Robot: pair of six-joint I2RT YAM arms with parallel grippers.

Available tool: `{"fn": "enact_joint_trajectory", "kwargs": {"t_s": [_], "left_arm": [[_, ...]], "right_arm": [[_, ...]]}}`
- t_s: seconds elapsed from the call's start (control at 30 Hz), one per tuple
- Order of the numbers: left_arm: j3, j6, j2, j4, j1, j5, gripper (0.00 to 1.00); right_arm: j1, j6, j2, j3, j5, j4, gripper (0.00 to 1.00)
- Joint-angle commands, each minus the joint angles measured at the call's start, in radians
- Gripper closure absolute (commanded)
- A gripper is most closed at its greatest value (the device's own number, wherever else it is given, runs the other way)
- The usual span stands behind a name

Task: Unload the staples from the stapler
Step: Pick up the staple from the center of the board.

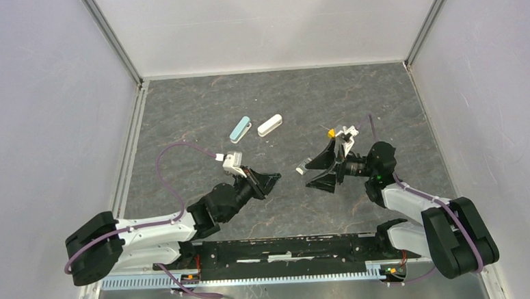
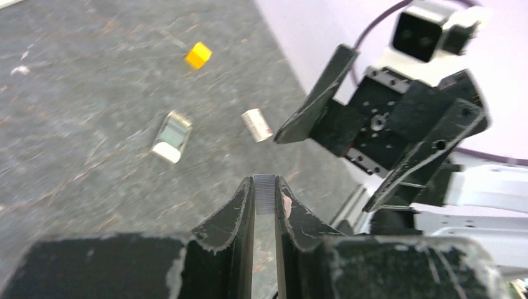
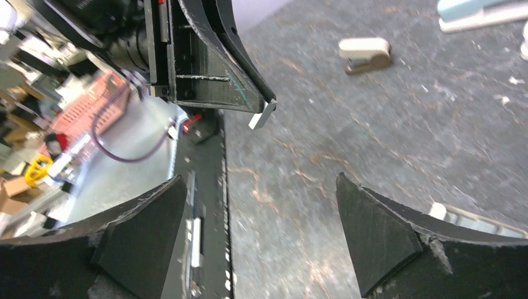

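The staples [image 2: 264,193], a short silvery strip, are pinched between the tips of my left gripper [image 2: 265,184], which is shut on them above the table. In the right wrist view the staples [image 3: 262,115] stick out from the left gripper's tip. My right gripper [image 3: 261,227] is open wide with nothing between its fingers, and it faces the left gripper [image 1: 275,178] across a small gap. In the top view the right gripper [image 1: 309,175] sits mid-table. A teal stapler [image 1: 240,129] and a white oblong item [image 1: 270,125] lie side by side farther back.
A yellow cube [image 2: 198,55], a small clear box [image 2: 171,136] and a small white piece [image 2: 256,124] lie on the grey table [image 1: 198,105] near the right gripper. A small beige stapler-like item [image 3: 365,52] lies beyond the left gripper. Walls enclose the table.
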State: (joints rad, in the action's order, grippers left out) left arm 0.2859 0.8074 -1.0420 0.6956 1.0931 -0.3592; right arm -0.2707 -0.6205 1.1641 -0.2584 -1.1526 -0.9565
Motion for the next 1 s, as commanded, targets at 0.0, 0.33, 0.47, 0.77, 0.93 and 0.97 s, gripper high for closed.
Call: {"fn": "enact_joint_trajectory", "kwargs": {"t_s": [0.0, 0.33, 0.47, 0.77, 0.93, 0.97], "left_arm": [[-0.053, -0.083, 0.021, 0.297, -0.001, 0.078, 0.82], [-0.008, -0.049, -0.081, 0.464, 0.001, 0.219, 0.82], [0.020, -0.032, -0.146, 0.526, 0.000, 0.248, 0.82], [0.042, 0.004, -0.219, 0.607, 0.001, 0.279, 0.82], [0.056, 0.017, -0.249, 0.625, 0.002, 0.293, 0.82], [0.057, 0.021, -0.258, 0.632, 0.003, 0.297, 0.82]], "right_arm": [[-0.018, -0.274, -0.025, 0.067, 0.056, -0.432, 0.02], [-0.086, -0.470, 0.005, 0.082, 0.065, -0.683, 0.02], [-0.113, -0.415, 0.001, 0.078, 0.073, -0.586, 0.10], [-0.133, -0.419, 0.029, 0.063, 0.080, -0.540, 0.19], [-0.134, -0.424, 0.033, 0.058, 0.087, -0.538, 0.21], [-0.135, -0.424, 0.032, 0.059, 0.090, -0.536, 0.23]]}}
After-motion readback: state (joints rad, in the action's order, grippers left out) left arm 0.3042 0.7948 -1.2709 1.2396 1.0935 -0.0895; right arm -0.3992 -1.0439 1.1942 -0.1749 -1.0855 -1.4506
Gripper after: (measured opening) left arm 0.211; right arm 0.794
